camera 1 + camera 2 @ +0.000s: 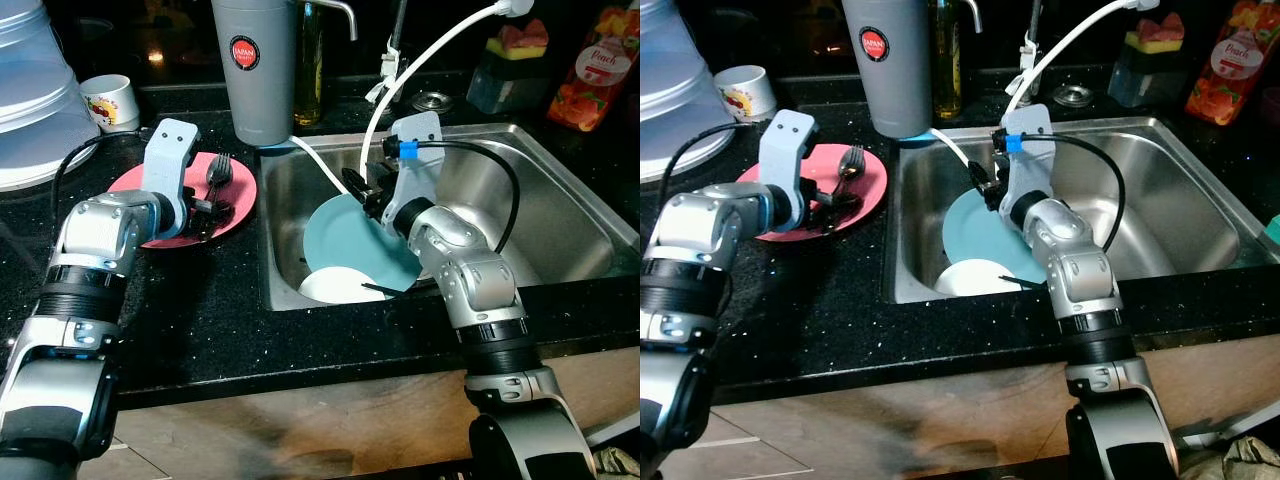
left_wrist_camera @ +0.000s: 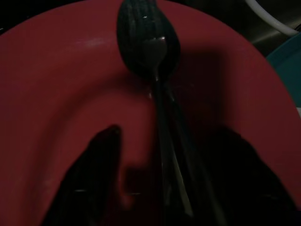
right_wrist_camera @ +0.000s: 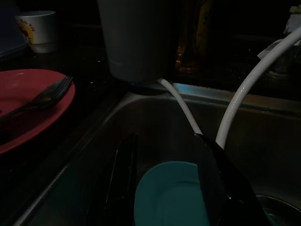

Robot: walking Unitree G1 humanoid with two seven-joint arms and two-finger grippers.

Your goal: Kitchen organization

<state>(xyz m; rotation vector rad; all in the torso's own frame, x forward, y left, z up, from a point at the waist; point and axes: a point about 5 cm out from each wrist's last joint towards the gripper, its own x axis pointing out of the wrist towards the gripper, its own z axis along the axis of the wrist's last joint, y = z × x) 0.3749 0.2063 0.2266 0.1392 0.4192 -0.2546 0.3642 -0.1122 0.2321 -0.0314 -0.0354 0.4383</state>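
Observation:
A red plate lies on the black counter left of the sink, with a dark fork and a spoon on it. My left gripper is low over this plate, open, its fingers either side of the cutlery handles in the left wrist view. In the sink a teal plate leans behind a white dish. My right gripper hangs open just above the teal plate's upper edge.
A tall grey tumbler stands at the sink's back-left corner, with a white cup further left. A white hose arcs over the sink beside my right gripper. A sponge holder and a peach bottle stand behind the sink.

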